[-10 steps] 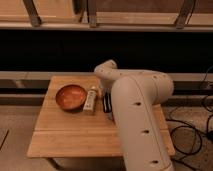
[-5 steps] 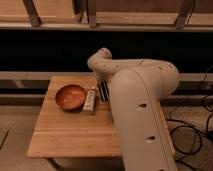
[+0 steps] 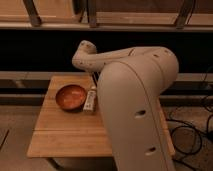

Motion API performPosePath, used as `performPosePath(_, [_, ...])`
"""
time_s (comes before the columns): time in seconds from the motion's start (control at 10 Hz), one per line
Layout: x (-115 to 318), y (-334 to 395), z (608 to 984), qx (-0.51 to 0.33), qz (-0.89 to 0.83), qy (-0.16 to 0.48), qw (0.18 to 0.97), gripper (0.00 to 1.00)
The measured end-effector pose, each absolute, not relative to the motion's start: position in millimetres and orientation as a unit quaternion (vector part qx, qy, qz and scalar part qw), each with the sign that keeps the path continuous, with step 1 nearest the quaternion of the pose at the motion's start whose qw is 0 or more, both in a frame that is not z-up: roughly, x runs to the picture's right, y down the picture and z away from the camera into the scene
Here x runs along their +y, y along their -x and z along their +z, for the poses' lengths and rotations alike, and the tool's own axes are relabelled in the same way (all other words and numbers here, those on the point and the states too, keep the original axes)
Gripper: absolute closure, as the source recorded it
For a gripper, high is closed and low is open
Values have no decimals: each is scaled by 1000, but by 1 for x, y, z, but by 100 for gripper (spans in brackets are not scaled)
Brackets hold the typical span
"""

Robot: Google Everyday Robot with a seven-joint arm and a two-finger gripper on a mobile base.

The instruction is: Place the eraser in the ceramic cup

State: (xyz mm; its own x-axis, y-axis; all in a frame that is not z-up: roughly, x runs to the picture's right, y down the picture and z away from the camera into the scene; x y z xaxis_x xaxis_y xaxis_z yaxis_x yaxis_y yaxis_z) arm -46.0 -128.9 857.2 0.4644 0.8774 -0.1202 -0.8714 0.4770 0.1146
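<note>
My arm (image 3: 135,95) fills the right half of the view and covers most of the table's right side. Its elbow (image 3: 85,56) rises over the far edge of the wooden table (image 3: 65,130). My gripper (image 3: 94,81) hangs as a dark shape below that elbow, just behind the white oblong item, and is mostly hidden by the arm. The eraser is hidden behind the arm. The ceramic cup is out of view.
A wide orange-brown bowl (image 3: 70,96) sits on the far left of the table. A white oblong labelled item (image 3: 90,100) lies right of it, against the arm. A dark shelf runs behind the table. Cables (image 3: 192,135) lie on the floor at right.
The arm has swung up and towards the camera, and the elbow has moved left over the table's far edge. The black gripper that showed right of the white item has risen.
</note>
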Motion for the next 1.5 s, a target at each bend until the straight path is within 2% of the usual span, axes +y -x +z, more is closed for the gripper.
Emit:
performPosePath(0.2, [-156,5,809,92,531,-98,836,100])
performPosePath(0.4, [-173,-49,745,103,560,-184,801,100])
performPosePath(0.7, [-167,-116,684,122,596,-247,755,100])
performPosePath(1.2, [-165,-111,687,118,597,-245,755,100])
performPosePath(1.5, [-189,-76,719,52,603,-246,757,100])
